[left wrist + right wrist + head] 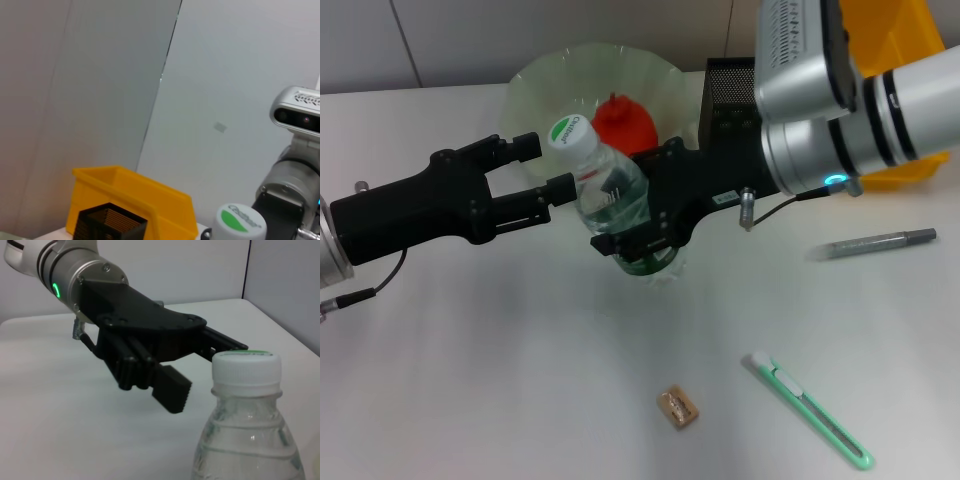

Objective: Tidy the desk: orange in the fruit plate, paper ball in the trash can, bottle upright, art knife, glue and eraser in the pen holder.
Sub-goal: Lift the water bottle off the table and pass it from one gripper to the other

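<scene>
Illumination is bright, even and diffuse from overhead. The white tabletop [520,380] shows only faint, soft shadows. The clear plastic water bottle with white cap [615,200] carries small glare highlights. In the right wrist view this bottle, at 5 o'clock, is slightly out of focus.

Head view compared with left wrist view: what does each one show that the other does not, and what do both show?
Only the head view shows the pale green fruit plate with the orange, the green art knife, the grey glue stick, the small brown eraser and the left gripper, open beside the bottle.

Only the left wrist view shows the upper part of the grey wall panels.

Both show the clear plastic bottle's cap, the black mesh pen holder and the yellow bin.
</scene>
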`<state>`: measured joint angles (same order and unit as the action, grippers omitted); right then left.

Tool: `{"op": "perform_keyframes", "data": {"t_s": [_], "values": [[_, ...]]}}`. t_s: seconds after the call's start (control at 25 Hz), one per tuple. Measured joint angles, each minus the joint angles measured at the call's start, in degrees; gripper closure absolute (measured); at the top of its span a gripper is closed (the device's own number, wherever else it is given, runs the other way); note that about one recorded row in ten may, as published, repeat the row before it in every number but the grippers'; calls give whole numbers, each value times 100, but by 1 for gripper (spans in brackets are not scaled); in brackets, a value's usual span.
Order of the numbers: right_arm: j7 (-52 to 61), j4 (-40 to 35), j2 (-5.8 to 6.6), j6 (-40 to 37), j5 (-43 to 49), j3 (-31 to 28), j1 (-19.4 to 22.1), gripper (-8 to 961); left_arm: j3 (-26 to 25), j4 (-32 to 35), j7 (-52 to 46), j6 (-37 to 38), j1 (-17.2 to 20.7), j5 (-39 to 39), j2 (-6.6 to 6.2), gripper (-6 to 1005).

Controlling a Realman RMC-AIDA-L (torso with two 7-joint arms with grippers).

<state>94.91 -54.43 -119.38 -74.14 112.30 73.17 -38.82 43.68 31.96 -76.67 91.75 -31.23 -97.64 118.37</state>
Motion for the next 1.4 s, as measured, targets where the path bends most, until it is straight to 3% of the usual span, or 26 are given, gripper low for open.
{"op": "perform_keyframes", "data": {"t_s": [0.44, 0.68, 1.08, 1.4], "values": [[-671, 593, -23, 666, -658, 594, -179, 197, -26, -305, 162, -47, 44, 344, -3, 157], [-1333, 966, -30, 1120, -1499, 1088, -193, 197, -26, -418, 369, 88, 193, 543, 3, 157], [-2563, 1651, -33, 1370, -2868, 1327, -256, 197, -88, -701, 955, 64, 270, 640, 6, 156], [-2889, 1998, -47, 1558, -3234, 1517, -411, 197, -188, -857, 1184, 103, 230, 750, 20, 157]]}}
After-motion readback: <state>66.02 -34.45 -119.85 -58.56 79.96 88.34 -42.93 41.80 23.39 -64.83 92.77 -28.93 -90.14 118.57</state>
